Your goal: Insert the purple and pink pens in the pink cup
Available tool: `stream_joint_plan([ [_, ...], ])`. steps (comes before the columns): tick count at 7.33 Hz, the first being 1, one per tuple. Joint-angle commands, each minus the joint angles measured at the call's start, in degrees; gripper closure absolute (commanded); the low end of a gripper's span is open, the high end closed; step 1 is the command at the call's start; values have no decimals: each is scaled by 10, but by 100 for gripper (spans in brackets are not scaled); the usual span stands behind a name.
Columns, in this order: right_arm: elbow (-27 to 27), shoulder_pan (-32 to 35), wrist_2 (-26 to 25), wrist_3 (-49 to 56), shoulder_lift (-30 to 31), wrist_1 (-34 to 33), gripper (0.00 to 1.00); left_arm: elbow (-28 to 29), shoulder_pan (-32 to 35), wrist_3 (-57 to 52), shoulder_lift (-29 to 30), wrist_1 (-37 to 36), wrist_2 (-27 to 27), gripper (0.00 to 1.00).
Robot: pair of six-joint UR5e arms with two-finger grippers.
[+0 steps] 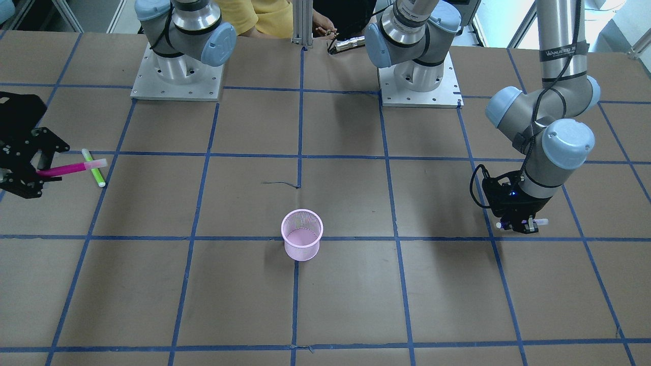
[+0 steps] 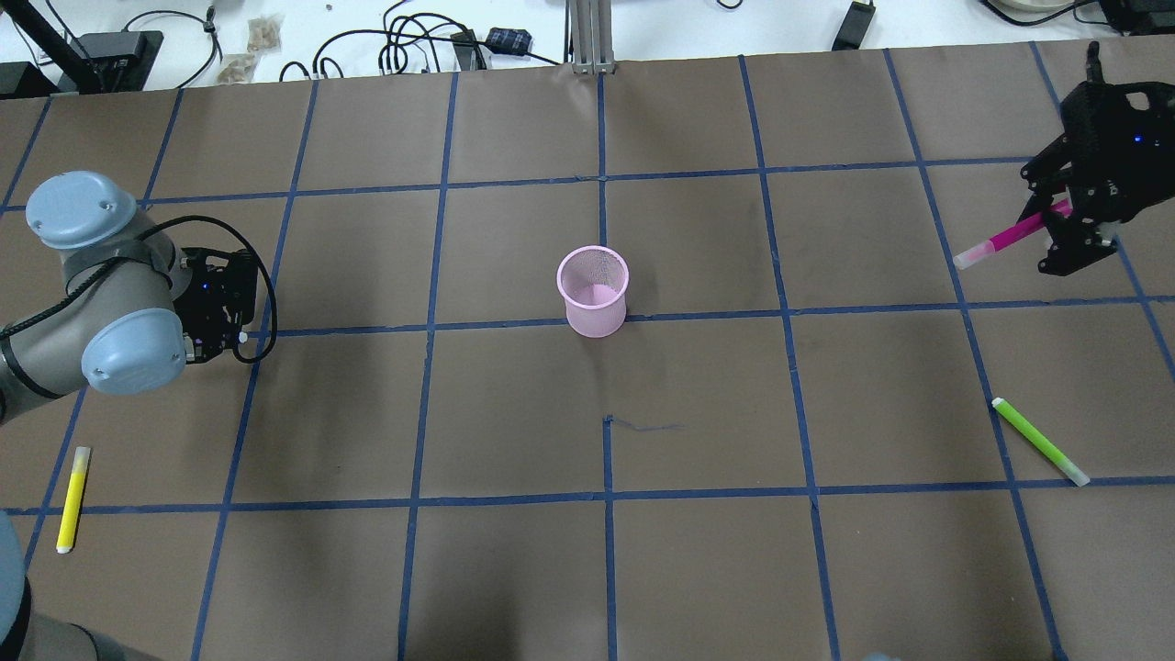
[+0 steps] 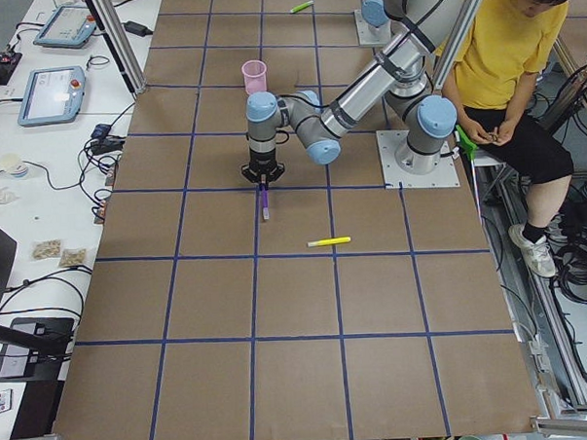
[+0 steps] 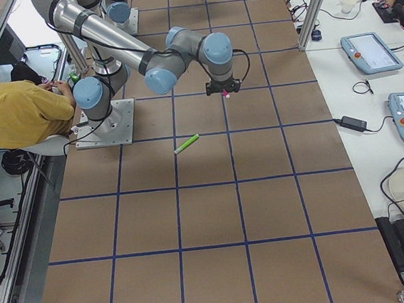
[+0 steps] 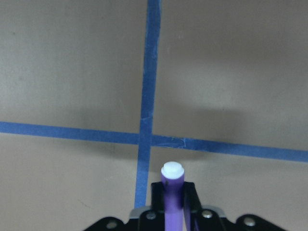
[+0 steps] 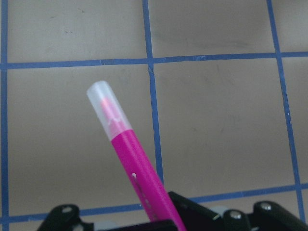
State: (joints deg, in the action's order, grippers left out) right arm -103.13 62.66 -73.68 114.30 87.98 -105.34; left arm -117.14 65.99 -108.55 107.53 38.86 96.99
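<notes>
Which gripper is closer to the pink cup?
Left. The left gripper, holding the purple pen, is left of the pink cup; the right gripper, with the pink pen, is farther out rightward.

Left claw [image 1: 521,224] pinches purple pen [image 5: 172,199]; right claw [image 2: 1065,226] apparently pinches pink pen [image 2: 1002,236].

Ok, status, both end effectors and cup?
Left end effector shut on purple pen. Right end effector shut on pink pen. Pink cup upright, empty. Green pen, yellow pen lie aside.
</notes>
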Motion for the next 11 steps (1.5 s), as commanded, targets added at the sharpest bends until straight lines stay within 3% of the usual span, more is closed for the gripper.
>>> stream_joint_plan([
  [1,3,119,-59,-137,34,-7,100,3,-4,1,-1,4,-21,100],
  [4,13,256,-142,-297,-12,-111,100,16,-10,1,-3,27,-55,100],
  [6,76,332,-158,-419,-82,-121,100,17,-13,1,-3,27,-70,100],
  [8,143,426,-251,-505,-142,-114,100,17,-24,0,-3,30,-89,100],
  [10,148,501,-348,-592,-184,-113,99,16,-30,0,-2,31,-102,100],
  [11,149,512,-356,-602,-193,-114,98,17,-30,-1,-2,31,-101,100],
])
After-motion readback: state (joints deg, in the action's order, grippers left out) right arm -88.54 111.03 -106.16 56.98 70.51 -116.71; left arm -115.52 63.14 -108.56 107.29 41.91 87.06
